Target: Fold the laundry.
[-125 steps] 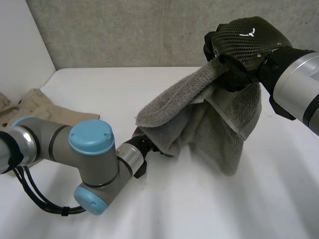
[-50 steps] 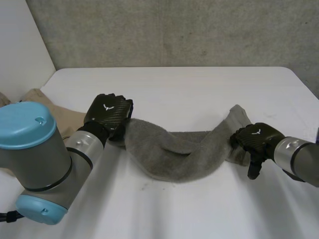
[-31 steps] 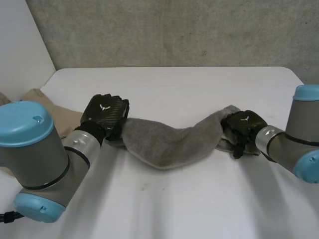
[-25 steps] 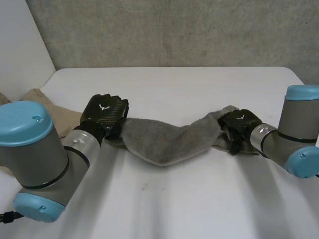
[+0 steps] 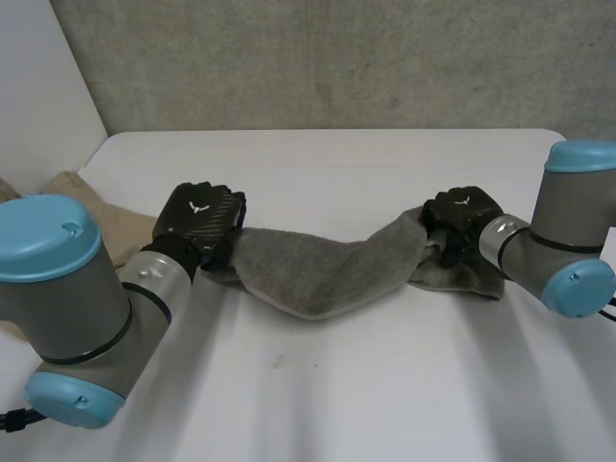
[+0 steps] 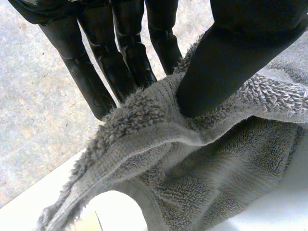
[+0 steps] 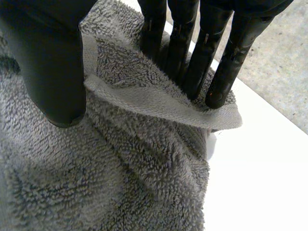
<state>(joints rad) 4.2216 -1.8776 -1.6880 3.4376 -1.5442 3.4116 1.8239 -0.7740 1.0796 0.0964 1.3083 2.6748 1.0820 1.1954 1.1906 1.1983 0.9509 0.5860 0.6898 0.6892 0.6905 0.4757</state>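
A grey terry towel [image 5: 327, 269] lies across the middle of the white desk [image 5: 366, 395], bunched into a sagging band between the two hands. In the head view the left hand [image 5: 200, 219] sits knuckles-up on the towel's left end. The right hand [image 5: 460, 217] sits on the right end, where a flap of towel spreads on the desk just beyond it. From that angle the backs of the hands cover the fingers, so the grip cannot be read there.

The wrist views supply it. In the left wrist view the thumb [image 6: 240, 53] presses the towel's hemmed edge against the straight fingers [image 6: 120, 57], pinching the fold. The rest of the towel hangs below in loose folds. The right wrist view shows a more open hand, with the thumb [image 7: 48, 62] on one side of a hemmed edge and straight fingers [image 7: 207, 57] on the other. The edge lies loose between them, the towel is heaped under the palm, and bare desk lies beside it.

The head view also takes in a tan cloth [image 5: 96, 217] at the desk's left edge, beside the left arm [image 5: 58, 289]. It is likely a garment, and it lies apart from the towel.
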